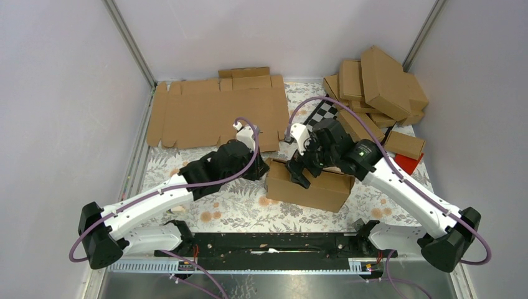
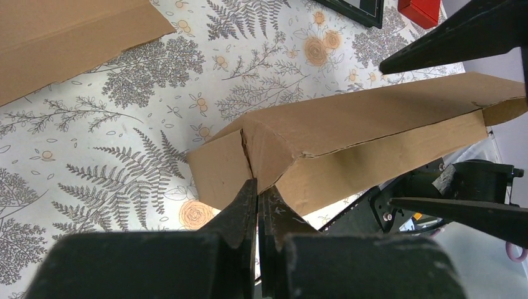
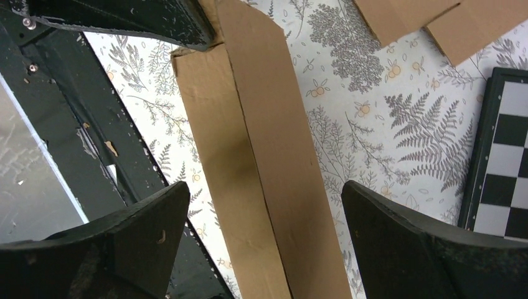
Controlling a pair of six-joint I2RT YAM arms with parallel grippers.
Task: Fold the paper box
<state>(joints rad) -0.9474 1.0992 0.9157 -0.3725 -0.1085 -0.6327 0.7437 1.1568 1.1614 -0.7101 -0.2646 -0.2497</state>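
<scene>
Roughly at eleven o'clock from the middle of the tabletop (image 1: 236, 208) lies a flat cardboard sheet (image 1: 212, 115), unfolded and well apart from the work. Moving rightward, the left hand (image 2: 256, 187) is fully closed, its two fingers pressed together, tips set against the nine o'clock end of the paper box (image 1: 311, 185). A sliver of the end flap is nipped between them. The box sits near the middle of the tabletop, mostly formed, its long axis running nine to three (a dark seam along its front wall in the left wrist view suggests the lid is not fully home). Over its twelve o'clock edge hangs the right hand (image 3: 264, 187), spread as wide as it goes, one finger on either side of the long top panel and gripping nothing. Further right, at one o'clock, a checkered board (image 1: 325, 113) peeks out beside a heap of folded boxes (image 1: 380, 87). A red block (image 1: 408, 163) lies at three o'clock.

The main risk, as I judge it, is that only the left hand's pinch holds the box. A shove from the closed left hand could twist it rather than tuck the end flap. The corner there looks creased, and more pressure may crush it. A careless squeeze from the right hand could buckle the lid.
</scene>
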